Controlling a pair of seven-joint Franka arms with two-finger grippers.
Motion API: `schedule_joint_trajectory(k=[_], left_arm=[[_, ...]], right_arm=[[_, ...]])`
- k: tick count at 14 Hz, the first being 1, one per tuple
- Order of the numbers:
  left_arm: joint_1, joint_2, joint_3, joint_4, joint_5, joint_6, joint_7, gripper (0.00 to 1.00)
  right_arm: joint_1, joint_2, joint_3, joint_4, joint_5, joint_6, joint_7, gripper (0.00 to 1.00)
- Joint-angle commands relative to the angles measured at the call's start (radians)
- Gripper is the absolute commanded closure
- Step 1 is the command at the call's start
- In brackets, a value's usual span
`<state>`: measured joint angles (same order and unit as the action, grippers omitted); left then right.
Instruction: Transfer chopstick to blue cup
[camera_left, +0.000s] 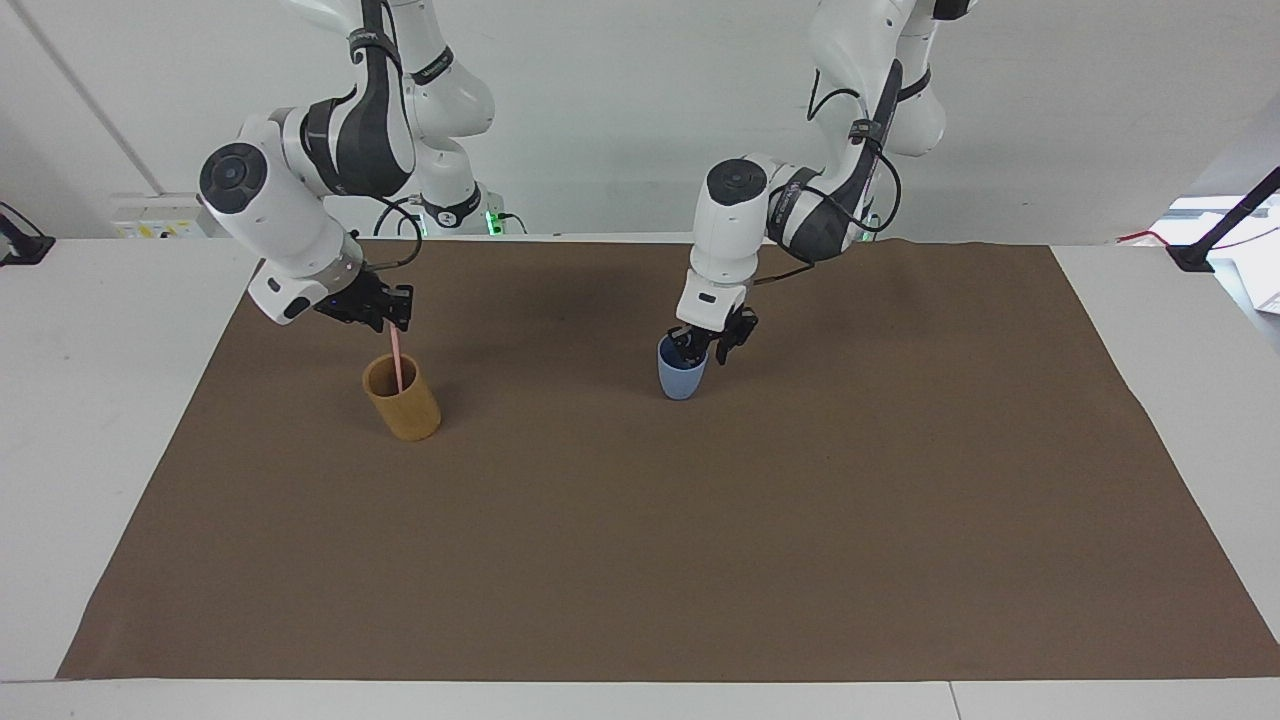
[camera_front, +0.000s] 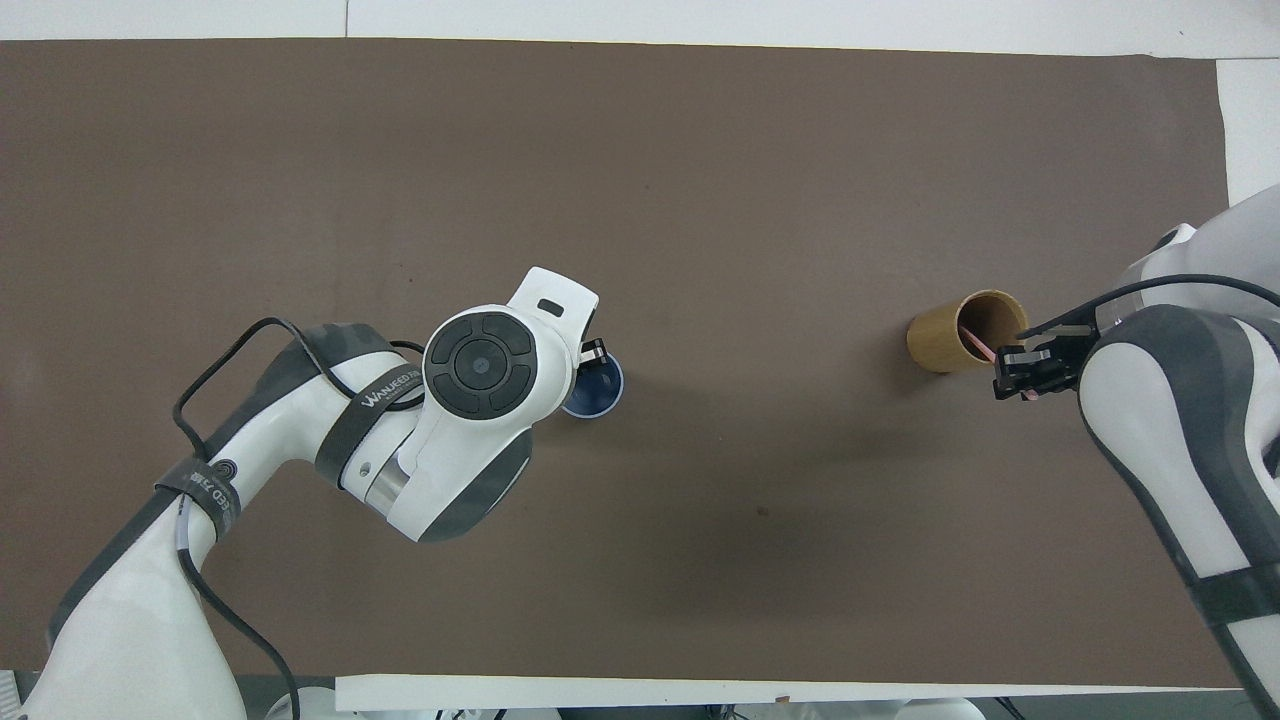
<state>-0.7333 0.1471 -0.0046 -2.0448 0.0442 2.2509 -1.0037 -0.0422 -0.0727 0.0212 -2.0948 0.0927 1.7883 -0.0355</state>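
Note:
The pale pink chopstick (camera_left: 396, 358) (camera_front: 975, 341) stands tilted inside a tan wooden cup (camera_left: 405, 408) (camera_front: 942, 345) toward the right arm's end of the table. My right gripper (camera_left: 391, 318) (camera_front: 1019, 376) is over that cup, closing around the chopstick's upper end. The blue cup (camera_left: 680, 381) (camera_front: 603, 394) stands upright near the middle of the mat. At its rim is my left gripper (camera_left: 706, 349) (camera_front: 588, 362), open, with one finger inside the cup and one outside. The left wrist hides part of the cup in the overhead view.
A brown mat (camera_left: 640, 550) covers most of the white table (camera_left: 80, 420). Nothing else stands on the mat. The left arm's elbow and forearm (camera_front: 300, 440) hang over the mat's part nearest the robots.

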Motion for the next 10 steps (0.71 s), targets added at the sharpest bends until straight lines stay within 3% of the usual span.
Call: schedule_joint_trajectory(k=[1,4,6,8,10], left_arm=[[0.012,-0.032,0.002,0.037,0.017,-0.08,-0.001,0.0],[0.109,-0.044,0.008,0.236,0.019,-0.368,0.017,0.02],[0.196,-0.064,0.008,0.31,0.019,-0.456,0.104,0.02],[0.321,-0.139,0.008,0.322,0.019,-0.479,0.262,0.02],[0.443,-0.162,0.009,0.356,0.019,-0.546,0.513,0.02]], right_arm=[[-0.002,-0.019,0.002,-0.016,0.009,0.017,0.005,0.91],[-0.001,-0.006,0.003,0.021,0.004,-0.013,0.005,1.0],[-0.004,0.013,0.002,0.102,-0.007,-0.114,0.005,1.0],[-0.004,0.025,0.002,0.253,-0.019,-0.267,0.005,1.0],[-0.002,0.057,0.005,0.437,-0.048,-0.432,0.003,1.0]])
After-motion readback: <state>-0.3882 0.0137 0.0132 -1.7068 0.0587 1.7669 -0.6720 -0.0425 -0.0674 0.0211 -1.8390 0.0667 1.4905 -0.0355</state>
